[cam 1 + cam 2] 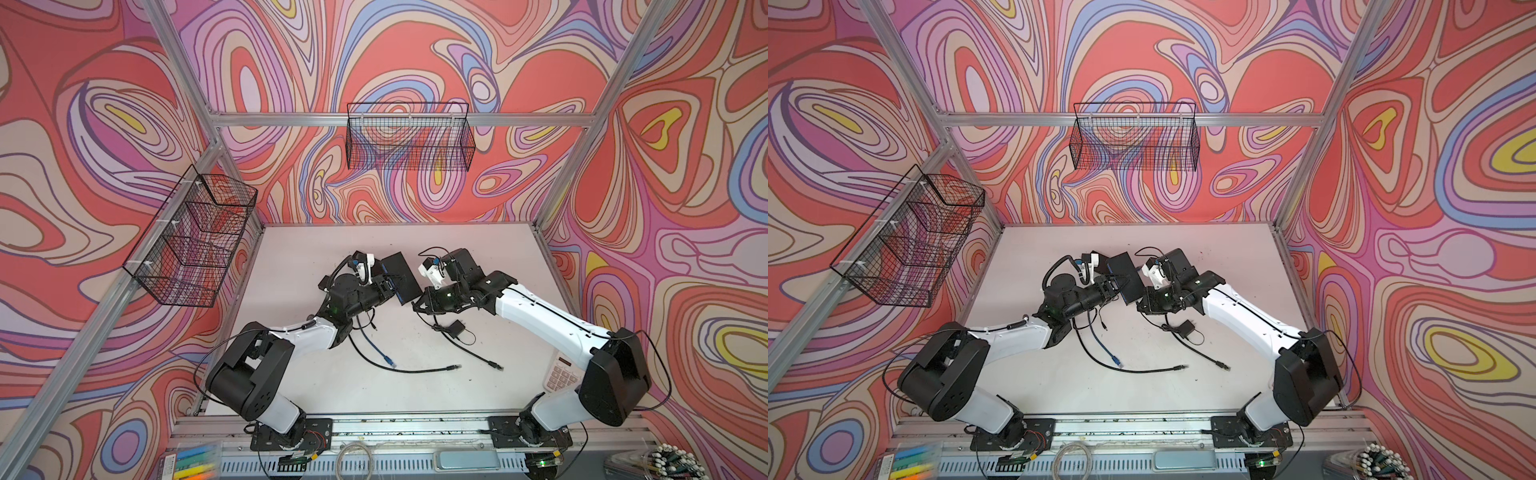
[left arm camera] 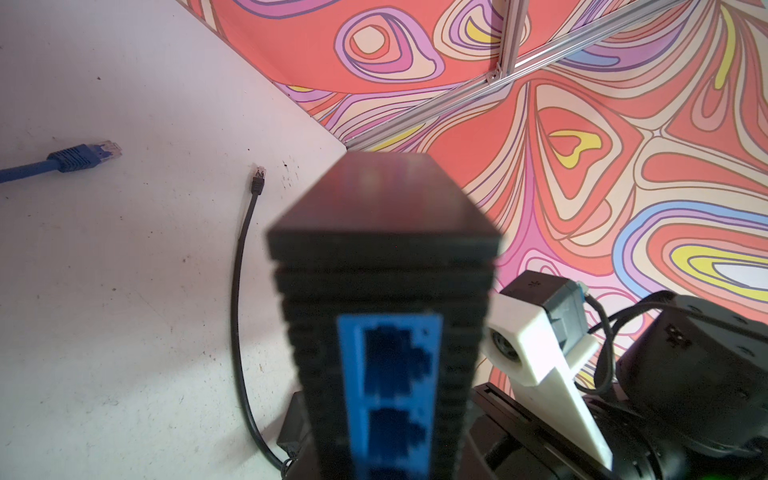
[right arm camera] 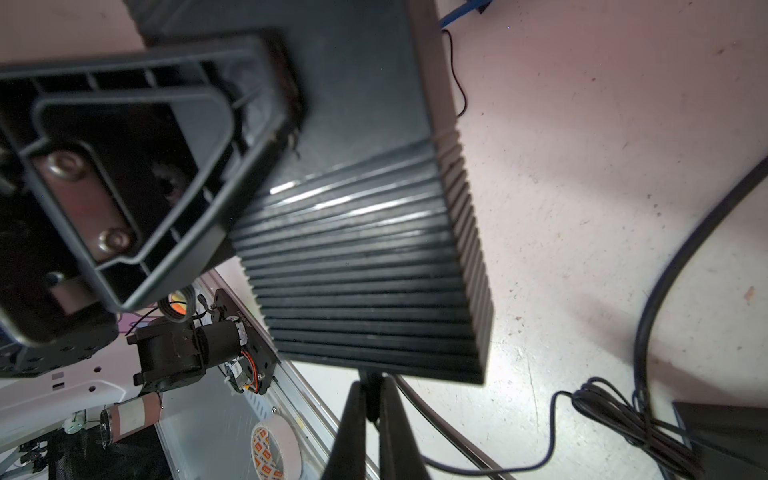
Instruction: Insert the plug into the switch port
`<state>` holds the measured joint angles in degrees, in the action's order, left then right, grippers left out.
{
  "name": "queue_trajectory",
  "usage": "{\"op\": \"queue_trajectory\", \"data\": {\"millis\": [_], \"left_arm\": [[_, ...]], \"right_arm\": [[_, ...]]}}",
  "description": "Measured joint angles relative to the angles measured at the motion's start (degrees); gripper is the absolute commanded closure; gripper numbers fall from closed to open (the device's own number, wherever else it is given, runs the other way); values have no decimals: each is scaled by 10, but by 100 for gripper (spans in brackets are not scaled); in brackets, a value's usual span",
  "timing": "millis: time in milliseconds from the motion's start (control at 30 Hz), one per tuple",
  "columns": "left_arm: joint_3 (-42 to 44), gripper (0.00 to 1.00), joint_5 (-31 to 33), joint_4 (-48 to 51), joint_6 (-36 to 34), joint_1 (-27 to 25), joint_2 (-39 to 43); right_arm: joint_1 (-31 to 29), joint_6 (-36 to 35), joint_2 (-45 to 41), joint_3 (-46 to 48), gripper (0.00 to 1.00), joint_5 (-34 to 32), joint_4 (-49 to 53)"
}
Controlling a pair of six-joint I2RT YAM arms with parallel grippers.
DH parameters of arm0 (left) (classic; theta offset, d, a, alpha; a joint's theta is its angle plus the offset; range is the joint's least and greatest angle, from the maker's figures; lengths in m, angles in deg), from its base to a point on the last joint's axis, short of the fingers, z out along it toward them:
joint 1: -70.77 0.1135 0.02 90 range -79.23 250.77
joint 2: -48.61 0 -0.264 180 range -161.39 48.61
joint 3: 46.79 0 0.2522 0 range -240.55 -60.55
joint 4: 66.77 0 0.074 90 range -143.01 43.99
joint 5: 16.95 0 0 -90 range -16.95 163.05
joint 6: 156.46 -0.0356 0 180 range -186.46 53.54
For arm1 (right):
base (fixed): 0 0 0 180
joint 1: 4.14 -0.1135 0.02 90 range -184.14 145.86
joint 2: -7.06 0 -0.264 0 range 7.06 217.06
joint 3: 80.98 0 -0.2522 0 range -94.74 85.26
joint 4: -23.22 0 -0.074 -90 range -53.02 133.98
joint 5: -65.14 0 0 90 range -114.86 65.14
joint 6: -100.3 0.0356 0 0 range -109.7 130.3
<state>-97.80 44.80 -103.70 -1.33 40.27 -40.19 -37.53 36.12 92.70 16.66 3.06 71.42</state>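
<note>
Both top views show the left gripper [image 1: 387,287] clamped on the black switch [image 1: 402,275], tilted over the table [image 1: 415,399] between the two arms. Only the left wrist view shows its blue ports [image 2: 390,374]. Only the right wrist view shows the right gripper [image 3: 371,390] pinching the plug [image 3: 370,376] against the switch's ribbed end. I can't tell whether it's in a port.

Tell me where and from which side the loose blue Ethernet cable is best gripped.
Probably the ribbed blue boot just behind the clear plug, from straight above, jaws across its narrow width. The blue Ethernet cable lies flat on the table, with nothing lying over its plug end.
</note>
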Motion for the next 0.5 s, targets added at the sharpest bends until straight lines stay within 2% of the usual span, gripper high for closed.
{"op": "queue_trajectory", "data": {"millis": [500], "left_arm": [[1,95,3,17,-4,0,9]], "right_arm": [[0,-17,1,0,100,-4,0]]}}
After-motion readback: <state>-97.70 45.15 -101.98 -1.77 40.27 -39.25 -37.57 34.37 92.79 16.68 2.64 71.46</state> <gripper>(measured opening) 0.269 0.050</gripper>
